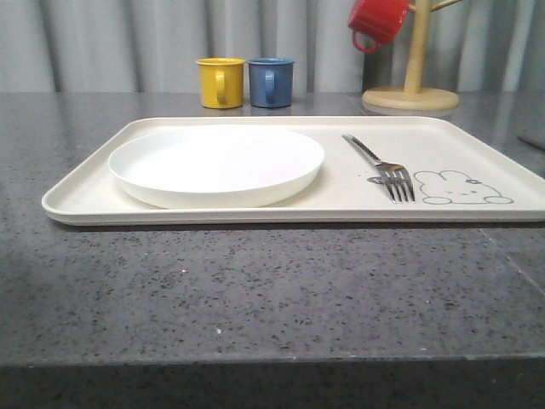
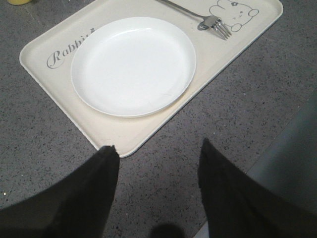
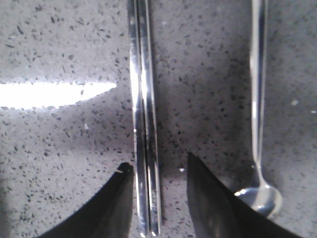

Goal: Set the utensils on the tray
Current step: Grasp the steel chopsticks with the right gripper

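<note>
Tray (image 1: 85, 192) sits on our grey counter (image 1: 255, 290), holding the plate (image 1: 217, 164) on its left and the fork (image 1: 383, 166) by the rabbit drawing. Our left gripper (image 2: 157, 148) hovers open near the tray's corner. Our right gripper (image 3: 158, 168) straddles the chopsticks (image 3: 143, 124), jaws apart, with the spoon (image 3: 258, 188) just beside.

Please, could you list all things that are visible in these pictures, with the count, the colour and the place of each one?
tray: 1, cream, on the grey table, rabbit drawing at its right end
plate: 1, white, on the tray's left half
fork: 1, steel, on the tray, right of the plate
chopsticks: 2, steel, flat on the table
spoon: 1, steel, on the table beside the chopsticks
mugs: 3; yellow and blue behind the tray, red hung on the wooden stand
left pincer: black, open, above the table by the tray's corner
right pincer: black, open, fingers astride the chopsticks
</note>
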You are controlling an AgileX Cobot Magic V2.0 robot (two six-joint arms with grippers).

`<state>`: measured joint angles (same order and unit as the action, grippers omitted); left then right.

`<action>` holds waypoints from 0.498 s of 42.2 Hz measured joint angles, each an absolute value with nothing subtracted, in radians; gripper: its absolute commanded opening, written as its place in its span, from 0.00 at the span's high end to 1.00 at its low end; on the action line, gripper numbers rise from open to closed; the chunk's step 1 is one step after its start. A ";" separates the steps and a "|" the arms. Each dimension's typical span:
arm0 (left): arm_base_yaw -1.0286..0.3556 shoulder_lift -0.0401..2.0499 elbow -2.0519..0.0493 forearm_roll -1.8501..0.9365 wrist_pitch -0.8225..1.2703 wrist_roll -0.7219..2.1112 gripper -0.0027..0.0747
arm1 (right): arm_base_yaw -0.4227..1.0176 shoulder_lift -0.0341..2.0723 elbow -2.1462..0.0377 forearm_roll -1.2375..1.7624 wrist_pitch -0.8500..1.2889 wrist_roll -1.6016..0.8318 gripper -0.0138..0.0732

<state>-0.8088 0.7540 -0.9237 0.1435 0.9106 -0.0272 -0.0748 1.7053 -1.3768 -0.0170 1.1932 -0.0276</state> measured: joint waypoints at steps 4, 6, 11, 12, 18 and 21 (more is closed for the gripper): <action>-0.809 0.754 -0.924 0.143 0.902 -0.027 0.49 | -0.077 1.705 -1.363 0.011 1.169 -0.037 0.50; -0.809 0.754 -0.924 0.143 0.903 -0.027 0.49 | -0.077 1.705 -1.362 0.030 1.158 -0.041 0.50; -0.809 0.754 -0.924 0.143 0.900 -0.027 0.49 | -0.077 1.705 -1.360 0.058 1.122 -0.054 0.50; -0.809 0.754 -0.924 0.143 0.900 -0.027 0.49 | -0.077 1.705 -1.360 0.060 1.118 -0.056 0.50; -0.809 0.754 -0.924 0.143 0.898 -0.027 0.49 | -0.077 1.705 -1.360 0.056 1.091 -0.058 0.50; -0.809 0.754 -0.924 0.143 0.898 -0.027 0.49 | -0.077 1.705 -1.360 0.052 1.091 -0.059 0.50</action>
<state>-0.8088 0.7540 -0.9237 0.1435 0.8980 -0.0272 -0.0766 1.7053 -1.3599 0.0515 1.0908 -0.0586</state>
